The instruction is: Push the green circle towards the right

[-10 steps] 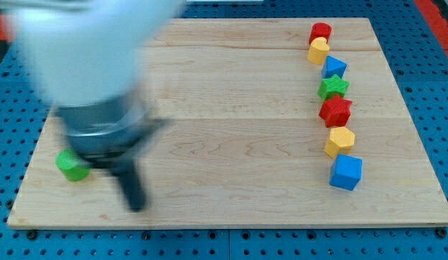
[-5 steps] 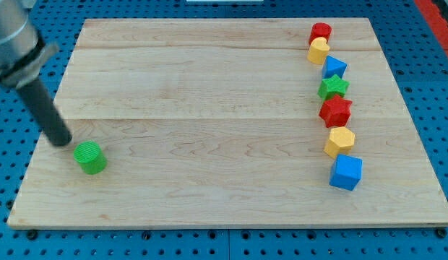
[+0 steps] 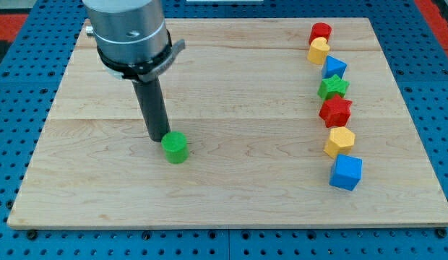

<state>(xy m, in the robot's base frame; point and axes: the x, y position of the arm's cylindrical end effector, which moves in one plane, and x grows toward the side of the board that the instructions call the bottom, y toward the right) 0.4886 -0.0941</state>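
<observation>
The green circle (image 3: 175,146) is a short green cylinder lying left of the board's middle, in the lower half. My tip (image 3: 159,137) rests on the board just to the upper left of the green circle, touching or nearly touching its edge. The dark rod rises from the tip to the grey arm body at the view's top left.
A column of blocks runs down the view's right side: red cylinder (image 3: 321,32), yellow block (image 3: 319,50), blue block (image 3: 334,68), green star (image 3: 332,87), red star (image 3: 335,111), yellow hexagon (image 3: 339,141), blue cube (image 3: 346,172). The wooden board (image 3: 231,195) lies on blue pegboard.
The green circle has slid right along the board, from near the left edge toward the middle. My tip has moved right with it, staying at its upper left.
</observation>
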